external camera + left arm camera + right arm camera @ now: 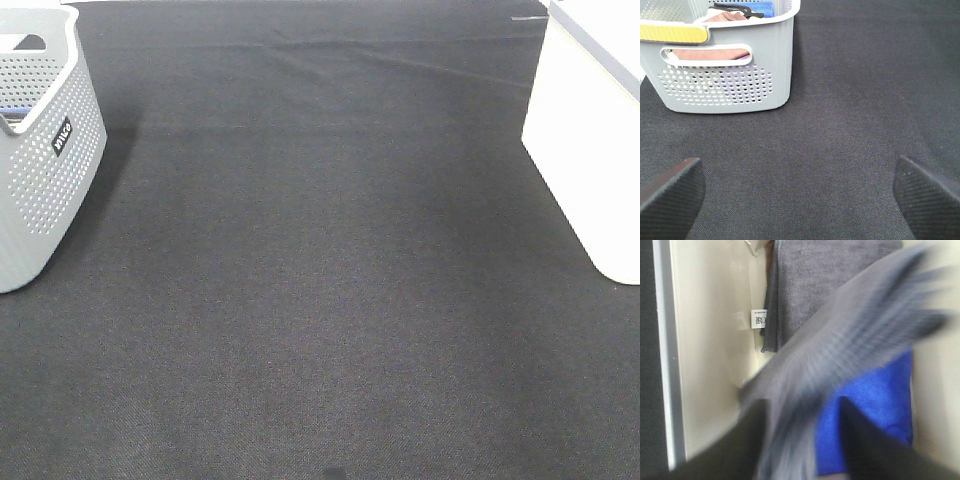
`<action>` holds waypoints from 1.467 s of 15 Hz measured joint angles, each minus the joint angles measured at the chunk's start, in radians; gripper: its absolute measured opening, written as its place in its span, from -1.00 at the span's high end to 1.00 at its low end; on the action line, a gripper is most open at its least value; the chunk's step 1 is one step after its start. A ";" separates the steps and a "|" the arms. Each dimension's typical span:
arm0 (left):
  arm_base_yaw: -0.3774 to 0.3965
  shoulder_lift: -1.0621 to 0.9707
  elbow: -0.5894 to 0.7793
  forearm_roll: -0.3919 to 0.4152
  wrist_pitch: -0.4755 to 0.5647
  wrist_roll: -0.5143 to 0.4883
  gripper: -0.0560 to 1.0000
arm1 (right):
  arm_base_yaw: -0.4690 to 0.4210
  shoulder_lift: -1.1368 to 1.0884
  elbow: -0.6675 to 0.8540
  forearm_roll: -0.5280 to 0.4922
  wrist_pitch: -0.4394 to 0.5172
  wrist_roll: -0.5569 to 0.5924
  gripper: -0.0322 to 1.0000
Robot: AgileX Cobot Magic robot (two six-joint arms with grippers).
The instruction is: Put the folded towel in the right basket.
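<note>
Grey towel hangs blurred between the right gripper's jaws above the white basket, pinched or freed one cannot tell; the drop is in hand; next it needs a clean release and a lift clear; the left gripper hovers, jaws spread.

A dark cloth of charcoal woven fabric covers the whole work surface, running edge to edge in the high view with no bare tabletop showing. Near the far side it gathers into a few shallow creases that slant across the width. A thin pale line lies at the far right corner; what it is cannot be told. The light is soft and even, giving the middle of the fabric a faint grey sheen, while a darker shadow pools along the left side. Close up from the left wrist, a fine diagonal weave shows.
</note>
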 joint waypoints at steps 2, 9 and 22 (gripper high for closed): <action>0.000 0.000 0.000 0.000 0.000 0.000 -0.94 | 0.000 0.000 0.000 0.000 0.000 0.000 -0.33; 0.000 0.000 0.000 0.000 0.000 0.000 -0.94 | 0.106 -0.099 0.000 0.088 -0.001 -0.001 -0.56; 0.000 0.000 0.000 0.000 0.000 0.000 -0.94 | 0.302 -0.692 0.740 0.058 -0.003 0.049 -0.56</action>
